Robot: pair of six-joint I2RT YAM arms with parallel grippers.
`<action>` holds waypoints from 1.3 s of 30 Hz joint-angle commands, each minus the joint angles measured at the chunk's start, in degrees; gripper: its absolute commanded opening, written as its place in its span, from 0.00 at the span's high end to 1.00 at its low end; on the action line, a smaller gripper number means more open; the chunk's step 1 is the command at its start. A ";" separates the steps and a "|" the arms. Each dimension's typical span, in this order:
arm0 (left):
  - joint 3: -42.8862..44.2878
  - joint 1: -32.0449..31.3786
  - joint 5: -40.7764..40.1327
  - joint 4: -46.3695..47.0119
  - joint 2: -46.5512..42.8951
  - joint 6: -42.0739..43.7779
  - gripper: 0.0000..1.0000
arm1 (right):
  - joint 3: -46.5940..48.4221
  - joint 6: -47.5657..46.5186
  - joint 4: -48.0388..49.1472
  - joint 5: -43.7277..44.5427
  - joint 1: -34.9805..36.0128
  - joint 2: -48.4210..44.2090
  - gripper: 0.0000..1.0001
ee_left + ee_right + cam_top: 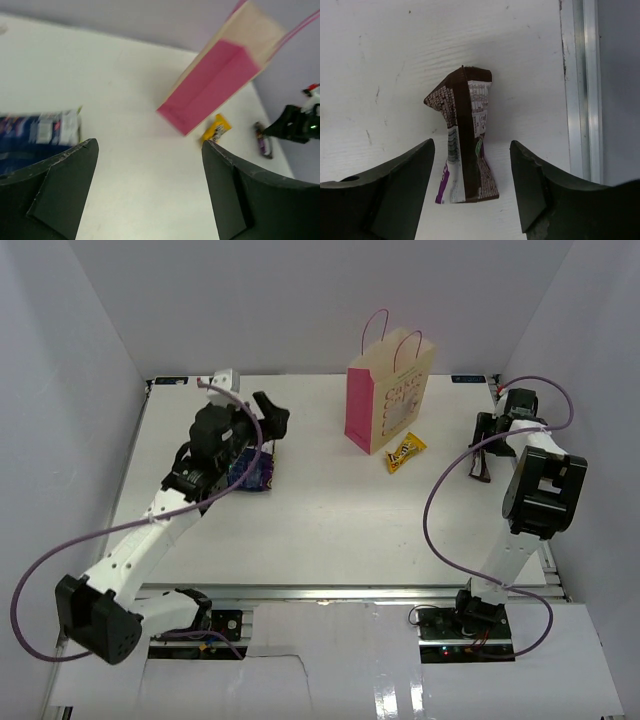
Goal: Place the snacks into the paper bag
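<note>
The paper bag (pixel 388 398) stands upright at the back centre, its pink side facing left; it also shows in the left wrist view (pixel 220 85). One yellow wrapped bar (pixel 405 452) lies at its right foot, also seen from the left wrist (pixel 216 129). The blue-purple chip bag (pixel 254 472) lies flat, partly under my left arm, and shows in the left wrist view (pixel 35 135). My left gripper (pixel 272 420) is open and empty above the table (pixel 150 145). My right gripper (pixel 487 448) is open, its jaws either side of the dark purple candy packet (pixel 465 135) without touching it.
A metal rail (pixel 580 90) runs along the table's right edge, close to the candy packet. White walls enclose the table on the left, back and right. My right arm (pixel 295 125) shows in the left wrist view, beyond the paper bag.
</note>
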 commanded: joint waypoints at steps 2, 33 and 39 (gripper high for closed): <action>-15.77 1.49 -7.86 -11.18 -10.03 -3.10 0.05 | 4.33 -0.52 -2.07 0.44 0.42 3.05 0.35; -21.88 1.93 -19.20 -26.22 -14.10 -14.72 0.02 | 29.53 -15.02 8.09 -30.43 8.84 -7.32 0.92; -21.44 1.93 -19.20 -26.14 -14.27 -14.80 0.02 | 41.49 -7.84 27.42 -26.55 14.21 1.55 0.92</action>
